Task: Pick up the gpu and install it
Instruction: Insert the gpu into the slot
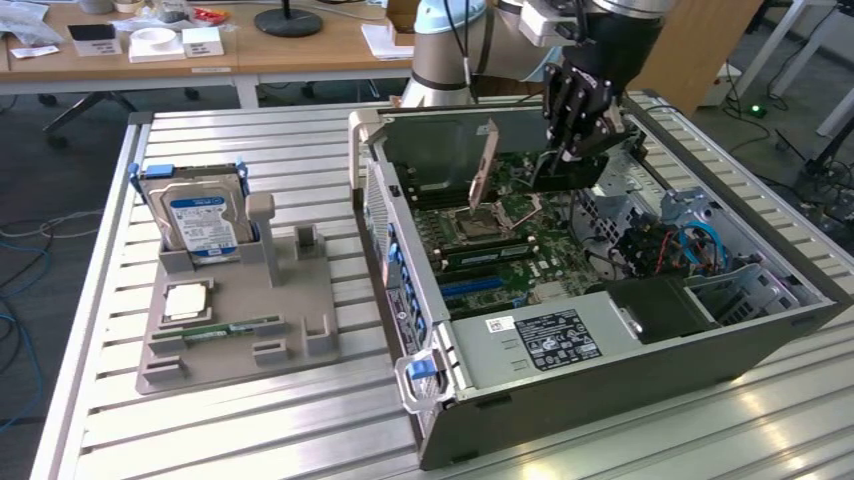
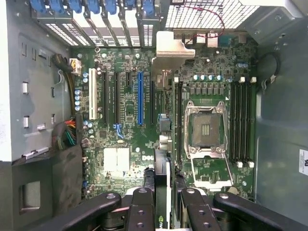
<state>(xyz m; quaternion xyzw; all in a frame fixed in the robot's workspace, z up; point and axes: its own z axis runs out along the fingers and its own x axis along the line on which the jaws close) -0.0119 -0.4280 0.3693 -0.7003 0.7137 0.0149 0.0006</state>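
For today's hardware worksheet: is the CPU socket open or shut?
Open: the socket shows bare contacts, and its cover plate lies swung back beside it.

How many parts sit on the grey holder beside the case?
3: a hard drive upright at the far end, a processor flat in the middle, a memory stick nearest the camera. None hidden.

Hard drive (image 1: 200,215) stands upright in grey fixture (image 1: 304,300) on slatted worktop (image 1: 200,440). Processor chip (image 1: 187,300) lies flat on fixture; memory stick (image 1: 220,331) just beside it.

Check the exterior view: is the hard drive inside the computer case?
No, the hard drive stands upright in the grey holder, outside the computer case.
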